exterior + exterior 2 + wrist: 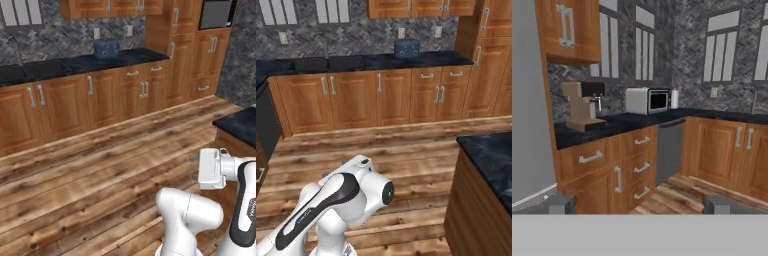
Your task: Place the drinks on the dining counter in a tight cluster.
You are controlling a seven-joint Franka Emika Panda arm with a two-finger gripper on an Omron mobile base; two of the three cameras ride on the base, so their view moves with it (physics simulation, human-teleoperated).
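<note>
The kitchen is lit softly and evenly, and no lamp can be seen. Hardly any shadows are cast on the wood floor (90, 170). No glare is seen on the black counter (381, 61). All pictures are a little blurred and blocky.

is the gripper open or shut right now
Open. In the hand view the gripper has its two dark fingertips standing far apart at the bottom corners, with nothing between the jaws.

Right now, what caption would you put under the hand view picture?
Open hand faces a kitchen corner: coffee machine and microwave on a black counter.
</note>
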